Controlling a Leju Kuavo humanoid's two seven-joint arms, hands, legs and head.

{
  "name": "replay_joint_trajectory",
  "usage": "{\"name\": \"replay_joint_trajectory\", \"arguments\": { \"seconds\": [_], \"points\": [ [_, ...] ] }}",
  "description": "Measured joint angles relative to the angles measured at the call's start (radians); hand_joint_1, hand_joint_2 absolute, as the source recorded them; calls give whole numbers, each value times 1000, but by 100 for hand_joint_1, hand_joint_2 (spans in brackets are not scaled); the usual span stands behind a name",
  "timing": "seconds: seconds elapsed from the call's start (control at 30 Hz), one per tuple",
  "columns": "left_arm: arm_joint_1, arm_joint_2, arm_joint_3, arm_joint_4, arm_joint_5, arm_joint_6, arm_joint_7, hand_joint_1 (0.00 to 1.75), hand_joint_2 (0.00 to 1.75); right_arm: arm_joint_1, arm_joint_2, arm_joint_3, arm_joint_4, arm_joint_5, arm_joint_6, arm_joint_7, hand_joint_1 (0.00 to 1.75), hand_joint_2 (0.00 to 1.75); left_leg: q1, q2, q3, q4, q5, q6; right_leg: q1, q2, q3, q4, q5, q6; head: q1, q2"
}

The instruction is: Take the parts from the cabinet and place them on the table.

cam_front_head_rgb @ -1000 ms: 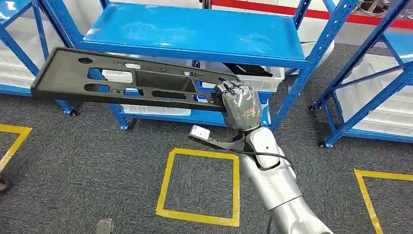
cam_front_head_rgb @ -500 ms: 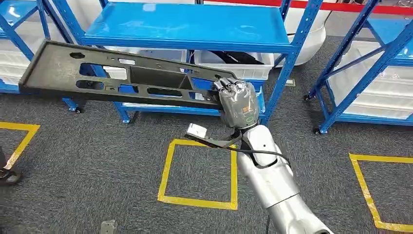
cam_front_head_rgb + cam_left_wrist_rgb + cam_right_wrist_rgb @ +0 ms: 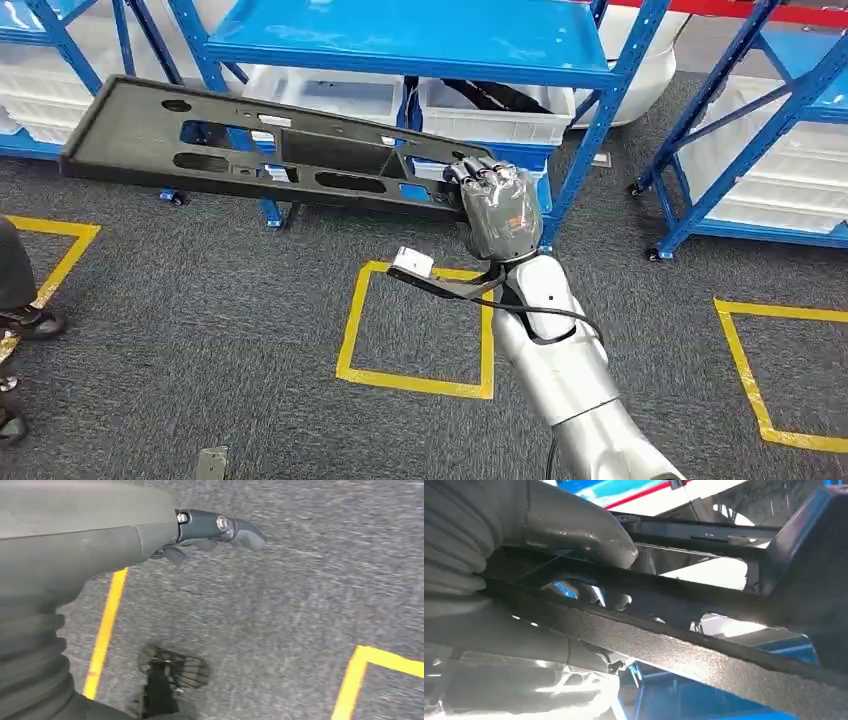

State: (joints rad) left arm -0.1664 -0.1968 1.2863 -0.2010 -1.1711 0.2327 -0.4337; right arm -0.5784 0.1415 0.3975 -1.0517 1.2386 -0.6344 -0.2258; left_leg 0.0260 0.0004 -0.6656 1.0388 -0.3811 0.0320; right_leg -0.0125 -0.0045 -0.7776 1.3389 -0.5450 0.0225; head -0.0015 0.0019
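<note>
A long black plastic panel [image 3: 250,155] with several cut-outs is held out in the air in front of the blue cabinet [image 3: 410,45]. My right hand [image 3: 498,208] grips its right end, and the panel stretches away to the left at about shelf height. In the right wrist view my thumb [image 3: 574,530] lies over the panel's ribbed frame [image 3: 684,630], with fingers under it. My left hand [image 3: 215,527] hangs over the grey carpet with nothing in it, fingers loosely extended.
White bins [image 3: 495,110] sit on the cabinet's lower shelf. More blue racks [image 3: 760,120] stand at the right. Yellow tape squares [image 3: 415,325] mark the carpet. A person's dark trouser leg and shoe [image 3: 25,290] stand at the left edge.
The whole view has shifted, so the camera moved with my body. The panel stays in my right hand's grip. A person's leg has come into view at the left.
</note>
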Motion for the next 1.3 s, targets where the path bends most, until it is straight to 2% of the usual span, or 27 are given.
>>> {"name": "replay_joint_trajectory", "arguments": {
  "seconds": [0.03,0.1,0.13,0.17,0.2,0.3,0.33,0.37,0.4,0.43,0.47,0.5,0.57,0.6,0.63,0.7,0.8,0.83,0.9,0.97,1.0,1.07,1.13,1.17,1.2,1.23,1.3],
  "points": [
    [0,0,0,0,0,-2,0,0,175,0,0,0,1,0,1,0,171,175,1,1,-22,0,17,-3,-1,0,19,11,21,15,0,0],
    [0,0,1,0,0,-4,0,0,175,-1,1,0,1,0,1,0,171,175,3,1,-62,0,51,-12,-3,0,122,-84,78,34,0,0],
    [0,0,1,0,0,-5,-1,0,175,-4,3,0,1,0,1,0,171,175,4,1,-77,1,67,-19,-4,0,200,-175,71,28,0,0],
    [0,0,1,0,0,-5,-1,0,175,-9,8,0,0,0,1,0,171,175,3,0,-87,1,81,-28,2,1,278,-288,3,7,0,0],
    [1,0,2,0,1,-5,-2,0,175,-8,14,0,-2,0,1,0,171,175,5,1,-86,-6,95,-36,16,5,287,-320,-9,-4,-7,0],
    [4,-1,3,0,3,-6,-3,0,175,-14,14,0,-1,0,3,-2,171,175,11,0,-70,-52,141,-57,17,6,261,-332,25,-26,-4,0],
    [8,0,4,0,3,-5,-3,0,175,-13,15,0,0,-1,4,-2,171,175,18,0,-75,-57,149,-65,-8,3,255,-346,51,-42,-6,0],
    [10,2,7,0,6,-5,-3,0,175,-15,20,0,1,-1,6,-2,171,175,16,2,-88,-33,89,-65,-3,0,255,-346,67,-46,-7,0],
    [12,3,8,0,8,-5,-3,0,175,-16,23,0,1,-2,8,-2,171,175,16,1,-104,33,-4,-65,-4,0,236,-347,85,-64,-10,0],
    [12,3,9,0,10,-5,-4,0,175,-17,26,0,1,-1,10,-2,171,175,15,-1,-118,120,-82,-68,-1,1,218,-347,102,-65,-13,0],
    [12,4,10,0,11,-5,-5,0,175,-17,27,0,1,-1,11,-1,171,175,15,-2,-126,192,-125,-71,2,0,202,-346,114,-66,-11,0],
    [12,5,10,0,13,-5,-7,0,175,-17,28,0,2,-1,12,-2,171,175,15,-1,-129,248,-140,-73,4,0,186,-344,126,-66,-12,0],
    [13,5,13,0,16,-4,-9,0,175,-17,28,0,4,-1,18,-1,171,175,15,-1,-90,286,-87,-75,6,-1,147,-343,156,-62,-12,0],
    [13,6,14,0,17,-3,-10,0,175,-18,29,0,5,-1,19,-1,171,175,15,-1,-36,243,-53,-73,7,0,127,-341,171,-58,-12,0],
    [12,7,16,0,17,-2,-11,0,175,-19,30,0,6,-1,19,-2,171,175,15,-1,33,170,-51,-68,7,1,111,-337,182,-54,-13,0],
    [9,11,17,0,17,-2,-13,0,175,-22,32,-1,6,-1,19,-2,171,175,6,-2,149,3,-140,-53,16,2,97,-328,196,-41,-11,0],
    [10,10,19,0,16,-2,-16,0,175,-24,39,0,7,-2,19,-2,171,175,-8,0,130,0,-118,-27,8,-4,99,-347,232,-18,-12,0],
    [11,8,19,0,16,-2,-16,0,175,-24,38,0,7,-2,19,-2,171,175,-1,3,119,-19,-94,-17,22,-2,95,-353,243,-9,-10,0],
    [9,8,23,0,16,-2,-16,0,175,-26,34,-2,7,-3,19,-2,171,175,3,10,100,-33,-54,1,12,3,59,-286,145,-24,-8,0],
    [10,8,23,0,16,-2,-16,0,175,-26,31,-3,7,-3,19,-2,171,175,3,10,60,-33,-22,0,5,3,21,-134,38,-30,-6,0],
    [10,8,23,0,16,-2,-16,0,175,-25,29,-3,8,-3,19,-2,171,175,4,11,36,-33,-3,-4,-1,3,7,-51,11,-20,-5,0],
    [10,6,23,0,16,-3,-17,0,175,-24,26,-3,9,-2,19,-2,171,175,7,13,-7,-32,29,-12,-10,3,32,0,47,14,-5,0],
    [10,4,24,0,16,-3,-17,0,175,-24,25,-4,9,0,19,-2,171,175,13,14,-45,-31,60,-25,-17,3,133,-97,96,38,-5,0],
    [9,4,24,0,16,-3,-17,0,175,-25,25,-5,9,0,19,-2,171,175,13,13,-55,-27,74,-33,-20,3,215,-194,74,31,-5,0],
    [10,4,24,0,15,-3,-17,0,175,-27,27,-5,8,3,19,-2,171,175,11,11,-64,-28,84,-43,-11,3,299,-308,8,15,-2,0],
    [10,2,24,0,13,-3,-17,0,175,-26,29,-6,4,3,19,-1,171,175,12,14,-60,-32,98,-51,4,6,298,-347,-10,3,-12,0],
    [10,2,24,0,13,-3,-18,0,175,-30,29,-8,4,5,19,-1,171,175,16,13,-55,-60,129,-65,6,6,287,-346,5,-12,-6,0]
  ]
}}
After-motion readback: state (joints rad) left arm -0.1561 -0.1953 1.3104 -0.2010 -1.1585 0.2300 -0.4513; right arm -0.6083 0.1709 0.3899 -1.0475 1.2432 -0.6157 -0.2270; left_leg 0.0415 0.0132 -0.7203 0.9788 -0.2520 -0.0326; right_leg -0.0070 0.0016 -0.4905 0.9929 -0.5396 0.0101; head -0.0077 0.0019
